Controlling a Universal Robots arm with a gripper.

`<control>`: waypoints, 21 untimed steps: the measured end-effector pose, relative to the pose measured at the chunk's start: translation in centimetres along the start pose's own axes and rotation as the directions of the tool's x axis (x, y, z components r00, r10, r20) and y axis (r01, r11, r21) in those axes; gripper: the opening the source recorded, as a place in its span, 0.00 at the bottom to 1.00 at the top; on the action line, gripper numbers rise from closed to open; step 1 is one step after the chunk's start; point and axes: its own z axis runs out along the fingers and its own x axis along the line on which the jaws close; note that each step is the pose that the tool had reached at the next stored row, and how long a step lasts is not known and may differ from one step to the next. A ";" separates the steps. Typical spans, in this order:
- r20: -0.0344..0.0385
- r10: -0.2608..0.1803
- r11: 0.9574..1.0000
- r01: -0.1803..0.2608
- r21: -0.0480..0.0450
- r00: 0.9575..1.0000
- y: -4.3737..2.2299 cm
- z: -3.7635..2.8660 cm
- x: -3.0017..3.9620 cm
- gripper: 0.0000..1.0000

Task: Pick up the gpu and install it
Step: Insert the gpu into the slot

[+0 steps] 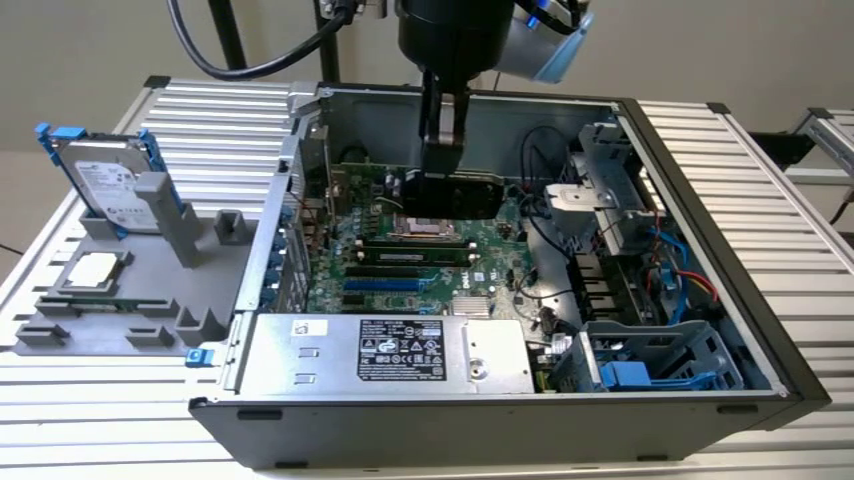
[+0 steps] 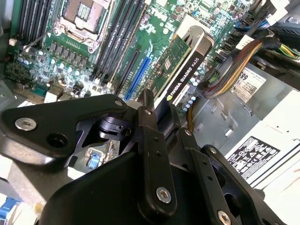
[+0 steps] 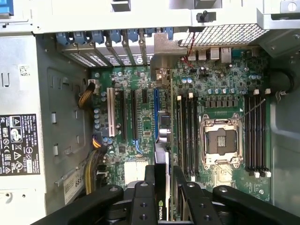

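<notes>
Exterior view: finds the gripper (image 1: 449, 188) inside the open computer case (image 1: 467, 430), clamped on the gpu (image 1: 467, 195) and holding it above the motherboard (image 1: 514, 255), just beside the empty processor socket (image 1: 430, 224). Places the power supply (image 1: 387, 350) well apart from the socket, along the case wall closest to the camera. Puts a grey holder tray (image 1: 134, 300) well apart from the socket, toward the exterior view's left and outside the case. Shows a hard drive (image 1: 114, 185) in a blue frame standing on edge in that tray and a small square silver chip (image 1: 91, 270) lying flat on it.

Second wrist view: looks past black fingers (image 2: 150, 140) pinching the gpu (image 2: 180, 63) by one end, green board on one face and black cooler on the other. Has the card reaching out over the slots, apart from the socket (image 2: 86, 16).

First wrist view: catches the gpu (image 3: 161, 208) edge-on between the fingers (image 3: 140, 201), in line with the blue slot (image 3: 155, 112). Sets one bank of memory slots (image 3: 186, 131) between the card and the socket (image 3: 220, 140). The card's lower edge does not touch any slot.
</notes>
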 end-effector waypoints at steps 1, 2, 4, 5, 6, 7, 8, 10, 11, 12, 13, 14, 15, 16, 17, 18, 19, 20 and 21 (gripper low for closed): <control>0.000 0.000 1.000 0.000 0.000 1.000 0.00 0.00 0.00 0.00; 0.000 0.000 1.000 0.000 0.000 1.000 0.00 0.01 0.00 0.00; 0.000 0.000 1.000 0.000 0.000 1.000 0.00 0.06 0.00 0.00; 0.000 0.000 1.000 0.000 0.000 1.000 0.00 0.09 0.00 0.00; 0.000 0.000 1.000 0.000 0.000 1.000 0.00 0.12 0.00 0.00; 0.000 0.000 1.000 0.000 0.000 1.000 0.00 0.15 0.00 0.00; 0.000 0.000 1.000 0.000 0.000 1.000 0.00 0.19 0.00 0.00; 0.000 0.000 1.000 0.000 0.000 1.000 0.00 0.25 -0.01 0.00; 0.000 0.000 1.000 0.000 0.000 1.000 0.00 0.27 -0.01 0.00; 0.000 0.000 1.000 0.000 0.000 1.000 0.00 0.30 -0.01 0.00; 0.000 0.000 1.000 0.000 0.000 1.000 0.00 0.33 -0.02 0.00; 0.000 0.000 1.000 0.000 0.000 1.000 0.00 0.36 -0.02 0.00; 0.000 0.000 1.000 0.000 0.000 1.000 0.00 0.37 -0.01 0.00; 0.001 0.000 1.000 0.000 0.000 1.000 0.00 0.39 -0.01 0.00; 0.001 0.000 1.000 0.000 0.000 1.000 0.00 0.41 -0.02 0.00; 0.001 0.000 1.000 0.000 0.000 1.000 0.00 0.43 -0.02 0.00; 0.001 0.000 1.000 0.000 0.000 1.000 0.00 0.44 -0.02 0.00; 0.002 0.000 1.000 0.000 0.000 1.000 0.00 0.48 -0.02 0.00; 0.001 0.000 1.000 0.000 0.000 1.000 -0.01 0.51 -0.03 0.00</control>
